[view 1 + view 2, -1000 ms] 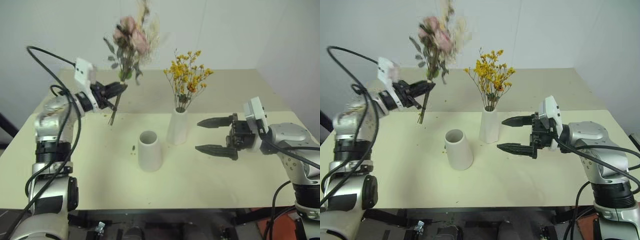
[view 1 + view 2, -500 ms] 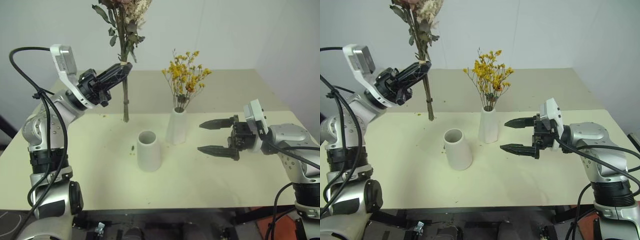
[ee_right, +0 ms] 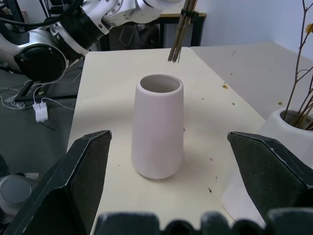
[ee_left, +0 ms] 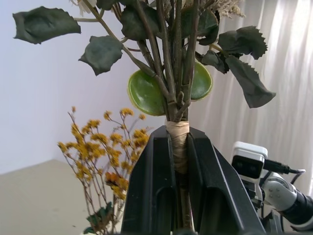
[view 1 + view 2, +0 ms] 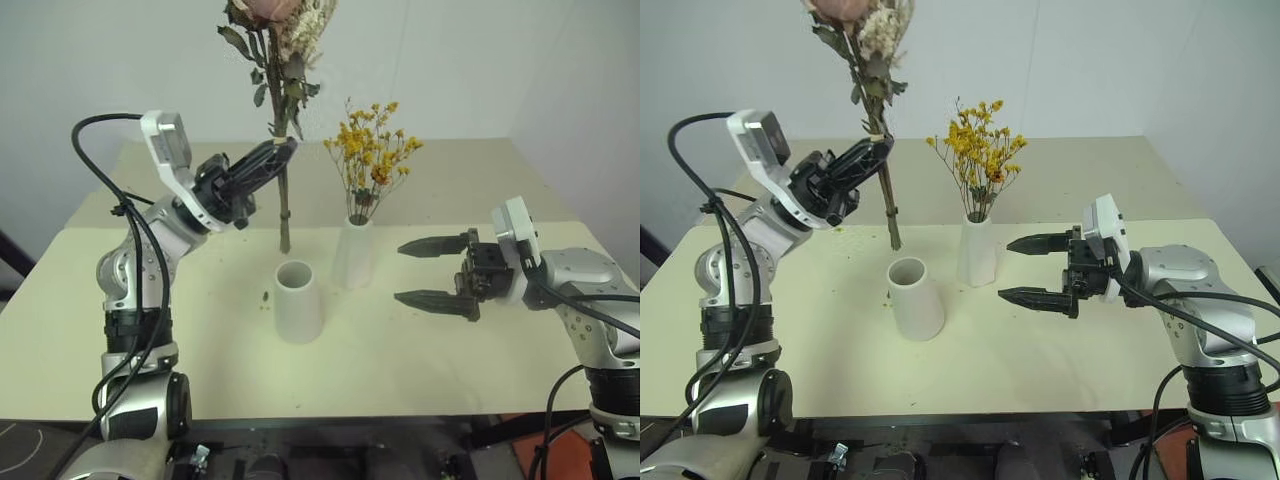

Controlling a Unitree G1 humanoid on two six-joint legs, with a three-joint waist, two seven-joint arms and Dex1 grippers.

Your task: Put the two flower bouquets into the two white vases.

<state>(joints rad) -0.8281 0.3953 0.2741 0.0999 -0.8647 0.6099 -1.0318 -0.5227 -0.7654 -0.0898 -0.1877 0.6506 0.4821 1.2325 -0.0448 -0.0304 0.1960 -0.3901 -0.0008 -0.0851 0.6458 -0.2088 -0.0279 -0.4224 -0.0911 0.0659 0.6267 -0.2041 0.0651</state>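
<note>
My left gripper is shut on the taped stems of the pink rose bouquet, holding it nearly upright above the table. The cut stem ends hang just behind and slightly left of the shorter, wide-mouthed white vase, above its rim level. The yellow bouquet stands in the taller slim white vase to the right. My right gripper stands open and level, to the right of both vases, with nothing between its fingers.
The pale table carries a few small plant crumbs near the shorter vase. A white wall rises close behind the far edge. Cables lie on the floor beyond the table's left side.
My left arm has swung right with the rose bouquet, which went from tilted to nearly upright; its stem ends now hang close behind the shorter vase. The right arm has not moved.
</note>
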